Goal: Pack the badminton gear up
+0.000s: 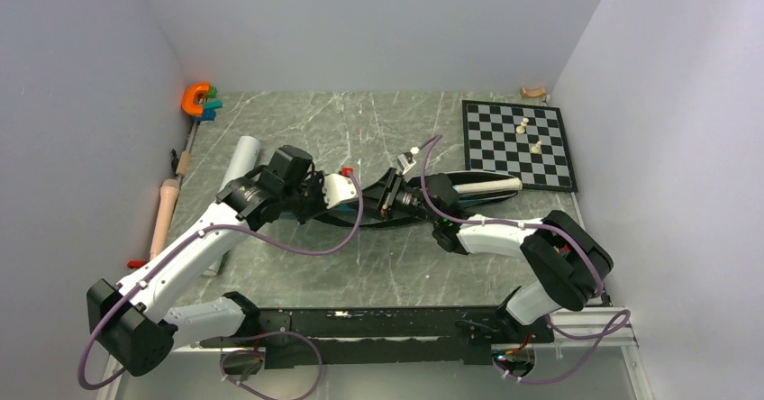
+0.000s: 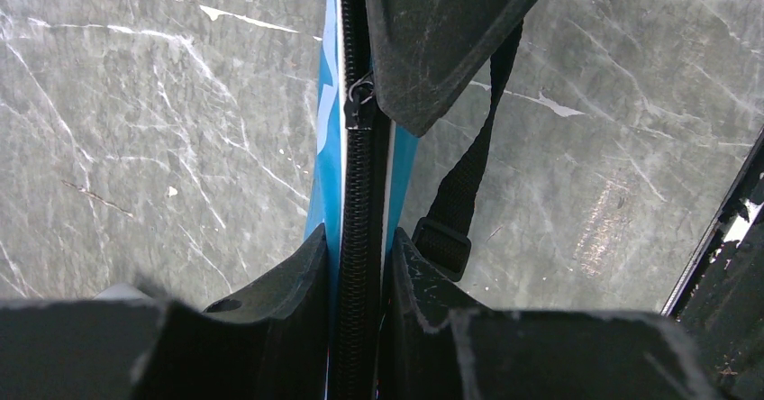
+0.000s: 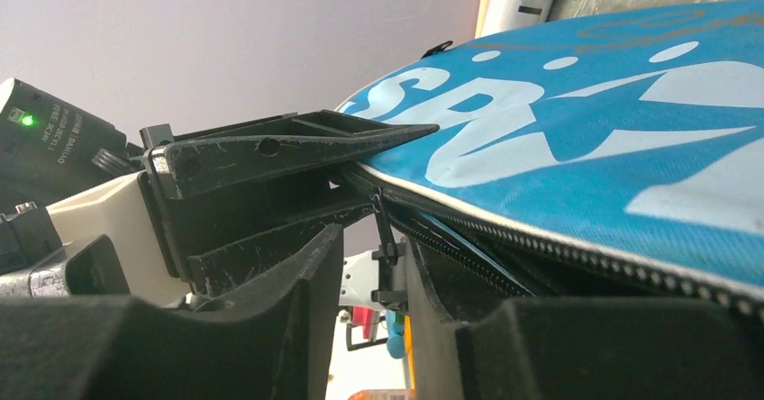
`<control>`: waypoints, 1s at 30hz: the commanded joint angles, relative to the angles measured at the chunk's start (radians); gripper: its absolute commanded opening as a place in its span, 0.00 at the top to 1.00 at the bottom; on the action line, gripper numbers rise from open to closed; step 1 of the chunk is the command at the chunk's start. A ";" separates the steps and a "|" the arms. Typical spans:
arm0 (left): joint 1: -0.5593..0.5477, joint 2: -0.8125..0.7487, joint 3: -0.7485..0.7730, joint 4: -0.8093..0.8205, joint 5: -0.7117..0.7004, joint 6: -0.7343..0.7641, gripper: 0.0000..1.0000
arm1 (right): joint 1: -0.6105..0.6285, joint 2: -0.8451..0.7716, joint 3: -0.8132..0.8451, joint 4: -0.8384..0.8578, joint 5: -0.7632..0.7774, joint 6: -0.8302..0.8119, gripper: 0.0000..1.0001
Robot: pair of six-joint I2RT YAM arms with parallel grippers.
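The blue "SPORT" bag (image 1: pixel 450 193) lies mid-table, and its printed face fills the right wrist view (image 3: pixel 586 121). A white racket handle (image 1: pixel 497 185) sticks out of its right end. My left gripper (image 1: pixel 353 195) is shut on the bag's zipped edge (image 2: pixel 359 238), just below the zip slider (image 2: pixel 359 104). The black strap (image 2: pixel 464 184) hangs beside it. My right gripper (image 1: pixel 389 195) faces the left one, and its jaws are open (image 3: pixel 371 238) with the zip pull (image 3: pixel 387 256) hanging between them, against the right finger. The white tube (image 1: pixel 240 168) lies under the left arm. No shuttlecocks show.
A chessboard (image 1: pixel 518 143) with pieces lies at the back right. An orange clamp (image 1: pixel 195 99) sits in the back left corner. A wooden-handled tool (image 1: pixel 165 213) lies along the left wall. Walls close in on three sides.
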 commanded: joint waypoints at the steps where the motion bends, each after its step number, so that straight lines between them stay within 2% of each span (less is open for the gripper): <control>1: -0.008 -0.021 0.045 0.018 0.018 -0.030 1.00 | 0.008 0.000 0.014 0.072 0.030 -0.005 0.67; 6: -0.009 -0.026 0.046 0.014 0.020 -0.031 1.00 | 0.014 -0.008 0.024 0.037 0.045 -0.017 0.77; 12: -0.011 -0.033 0.044 0.012 0.015 -0.028 1.00 | 0.017 -0.005 0.028 0.015 0.047 -0.016 1.00; 19: -0.011 -0.039 0.038 0.014 0.008 -0.025 1.00 | 0.015 -0.054 0.016 -0.056 0.061 -0.047 1.00; 30: -0.011 -0.048 0.042 0.005 0.004 -0.021 1.00 | -0.086 -0.240 0.025 -0.383 0.062 -0.212 1.00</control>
